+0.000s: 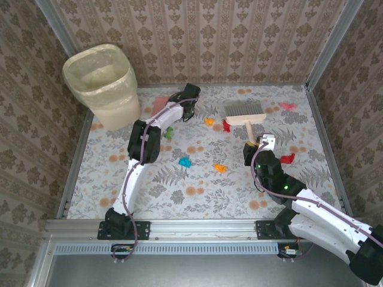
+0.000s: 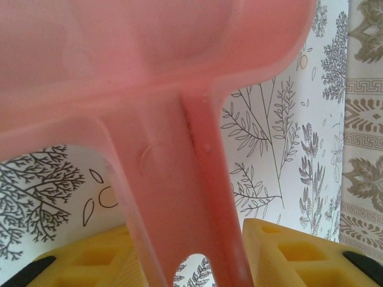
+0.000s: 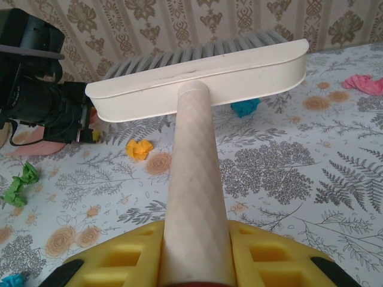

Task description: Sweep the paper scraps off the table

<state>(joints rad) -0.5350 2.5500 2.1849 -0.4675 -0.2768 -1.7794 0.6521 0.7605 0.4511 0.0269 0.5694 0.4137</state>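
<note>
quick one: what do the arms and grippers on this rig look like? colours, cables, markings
The left arm and right arm have white links and black joints, each with a thin mauve-purple cable running alongside. A green light glows on the right arm. The left gripper and right gripper have yellow fingers with moulded recesses and black outer trim.

A mock-home lab booth: damask-papered walls (image 1: pixel 239 36), aluminium frame rails (image 1: pixel 179 226), cloth-covered table (image 1: pixel 179 203)
</note>
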